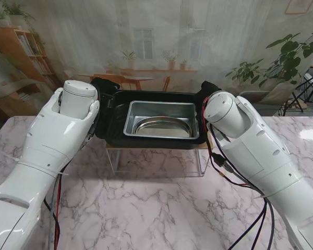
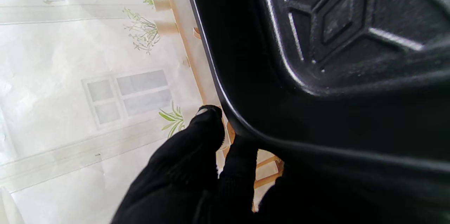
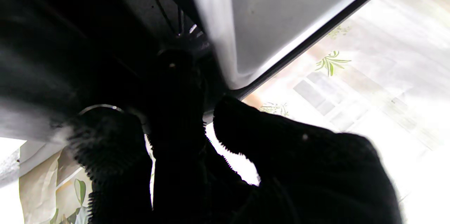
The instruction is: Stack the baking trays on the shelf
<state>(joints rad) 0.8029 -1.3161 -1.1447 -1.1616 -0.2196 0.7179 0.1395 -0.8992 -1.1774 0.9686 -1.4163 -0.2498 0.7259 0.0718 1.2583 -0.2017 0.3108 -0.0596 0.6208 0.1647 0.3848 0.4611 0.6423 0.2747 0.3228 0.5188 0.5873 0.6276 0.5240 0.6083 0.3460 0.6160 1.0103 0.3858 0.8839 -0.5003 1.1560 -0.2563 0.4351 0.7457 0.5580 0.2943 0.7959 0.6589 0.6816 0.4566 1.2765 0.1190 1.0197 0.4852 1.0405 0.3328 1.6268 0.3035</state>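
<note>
Black tray (image 1: 151,136) sat on the clear shelf (image 1: 157,160), far centre of the table (image 1: 161,208) — steel tray (image 1: 161,120) nested inside it. Left hand (image 2: 197,167) was letting go of its left edge, right hand (image 3: 211,146) its right edge — both gloved.

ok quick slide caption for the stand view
Both robot hands, left and right, release black baking tray with nested steel trays on clear shelf.

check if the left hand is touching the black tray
Touching. The left wrist view shows the left hand's fingers pressed against the black tray's rim.
</note>
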